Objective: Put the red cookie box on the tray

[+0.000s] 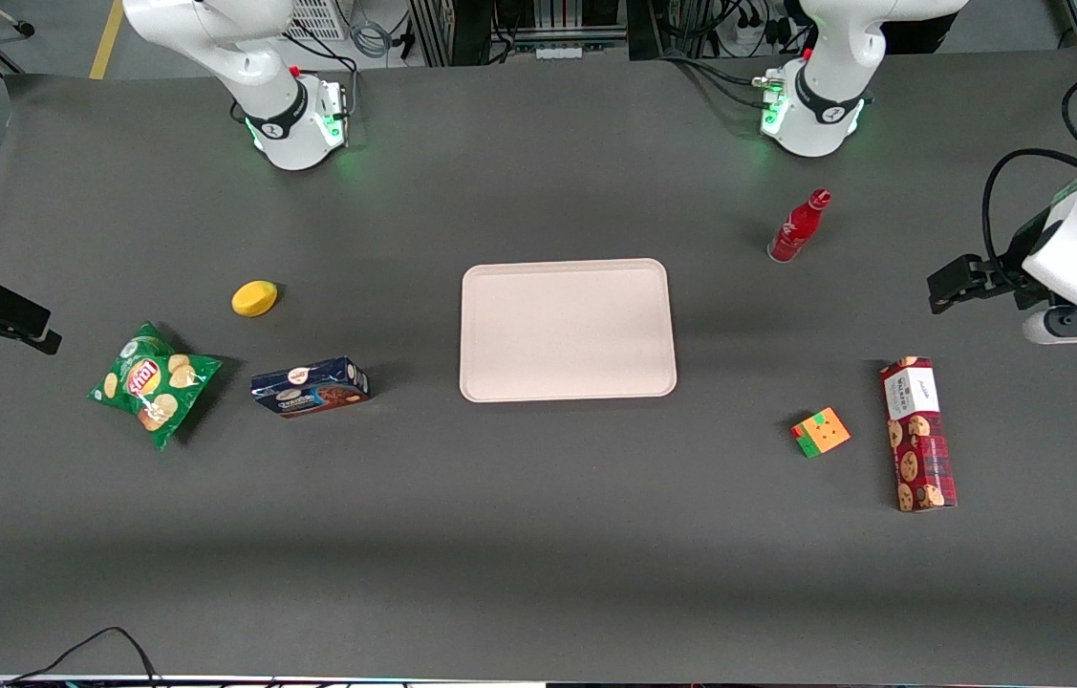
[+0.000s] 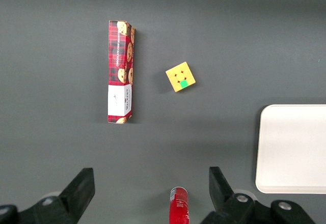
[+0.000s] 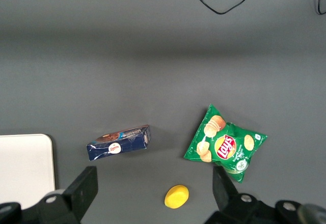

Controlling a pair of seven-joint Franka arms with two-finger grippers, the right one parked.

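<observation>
The red cookie box (image 1: 918, 435) lies flat on the dark table toward the working arm's end, its white label end pointing away from the front camera. It also shows in the left wrist view (image 2: 120, 79). The pale pinkish-beige tray (image 1: 567, 330) sits at the middle of the table with nothing on it; one end of it shows in the left wrist view (image 2: 293, 147). My left arm's gripper (image 1: 947, 287) hangs above the table, farther from the front camera than the box and apart from it. In the left wrist view the gripper (image 2: 150, 186) is wide open and holds nothing.
A small orange and green cube (image 1: 821, 432) lies beside the red box, toward the tray. A red bottle (image 1: 798, 227) stands farther from the front camera. Toward the parked arm's end lie a dark blue cookie box (image 1: 309, 386), a green chips bag (image 1: 154, 382) and a yellow object (image 1: 254, 298).
</observation>
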